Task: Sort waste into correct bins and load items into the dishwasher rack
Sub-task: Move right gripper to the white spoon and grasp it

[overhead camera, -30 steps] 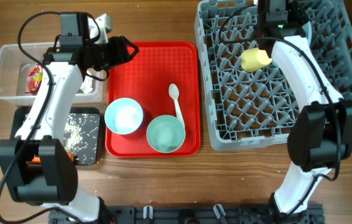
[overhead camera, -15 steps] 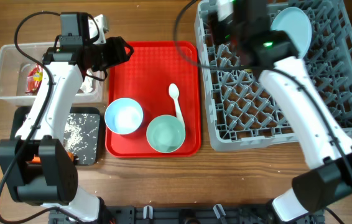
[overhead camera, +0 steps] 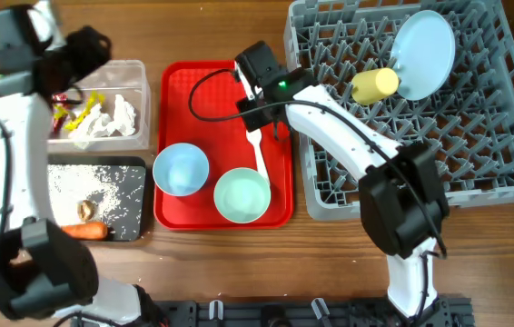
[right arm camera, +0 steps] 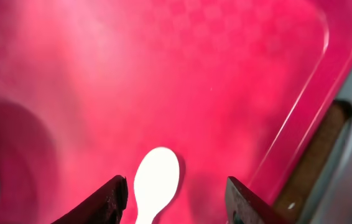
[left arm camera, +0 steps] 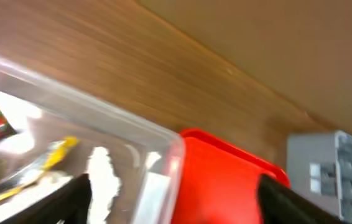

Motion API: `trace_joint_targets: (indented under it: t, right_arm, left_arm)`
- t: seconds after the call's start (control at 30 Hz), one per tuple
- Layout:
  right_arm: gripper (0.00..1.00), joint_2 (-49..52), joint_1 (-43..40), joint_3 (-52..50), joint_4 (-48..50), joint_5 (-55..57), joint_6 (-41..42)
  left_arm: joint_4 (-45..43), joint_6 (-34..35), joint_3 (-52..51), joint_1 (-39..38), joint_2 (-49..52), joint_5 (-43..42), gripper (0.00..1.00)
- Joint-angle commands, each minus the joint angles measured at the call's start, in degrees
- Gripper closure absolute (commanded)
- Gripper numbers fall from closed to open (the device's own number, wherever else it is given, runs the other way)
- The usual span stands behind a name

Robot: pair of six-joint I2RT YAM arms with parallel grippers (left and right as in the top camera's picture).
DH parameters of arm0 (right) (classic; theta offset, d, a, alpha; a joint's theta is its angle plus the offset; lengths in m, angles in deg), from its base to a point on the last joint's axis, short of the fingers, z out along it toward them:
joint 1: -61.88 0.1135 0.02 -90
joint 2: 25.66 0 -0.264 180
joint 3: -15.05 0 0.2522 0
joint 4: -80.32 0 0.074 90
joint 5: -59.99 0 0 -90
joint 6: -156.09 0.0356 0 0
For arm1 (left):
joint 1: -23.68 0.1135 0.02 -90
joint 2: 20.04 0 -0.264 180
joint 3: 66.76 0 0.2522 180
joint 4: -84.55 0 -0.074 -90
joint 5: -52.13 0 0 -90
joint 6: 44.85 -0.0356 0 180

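Nearest to me, left of the red tray point(overhead camera: 177, 118), the black tub point(overhead camera: 130, 222) lies on the tabletop point(overhead camera: 239, 263). In it are the orange carrot point(overhead camera: 80, 231) at the near edge, the small brown lump point(overhead camera: 85, 210) just behind it, and the white rice grains point(overhead camera: 103, 177) spread further back. On the near half of the red tray stand two bowls, the pale-blue left bowl point(overhead camera: 181, 169) and the pale-green right bowl point(overhead camera: 242, 194), which is a little nearer to me. The white spoon point(overhead camera: 258, 150) lies on the tray behind the right bowl, its handle reaching to the rim of this bowl.

My right pincer point(right arm camera: 176, 196) hangs over the round end of the spoon with the jaws apart. The spoon head is below the fingers point(right arm camera: 111, 196), and they do not touch it.

Behind the black tub, also left of the tray, the clear tub point(overhead camera: 141, 100) holds the red and yellow wrappers point(overhead camera: 75, 113) and the crumpled white tissue point(overhead camera: 116, 118). My left pincer point(left arm camera: 175, 198) is over the far edge of this tub, jaws wide, with nothing between them.

Right of the tray is the grey dishwasher rack point(overhead camera: 330, 204). The yellow cup point(overhead camera: 373, 84) lies in its far part, and the round pale-blue plate point(overhead camera: 423, 53) stands tilted just beside the cup.
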Motion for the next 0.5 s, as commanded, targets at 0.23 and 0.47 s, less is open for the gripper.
trace_joint_targets:
  t: [0.23, 0.47]
  right_arm:
    - [0.47, 2.4, 0.8, 0.2, -10.4, -6.9, 3.3]
    - [0.48, 2.4, 3.6, -0.1, -11.1, -6.4, 3.1]
  left_arm:
    - [3.4, -0.3, 1.0, 2.4, -1.4, 1.2, 0.00]
    - [3.4, -0.3, 1.0, 2.4, -1.4, 1.2, 0.00]
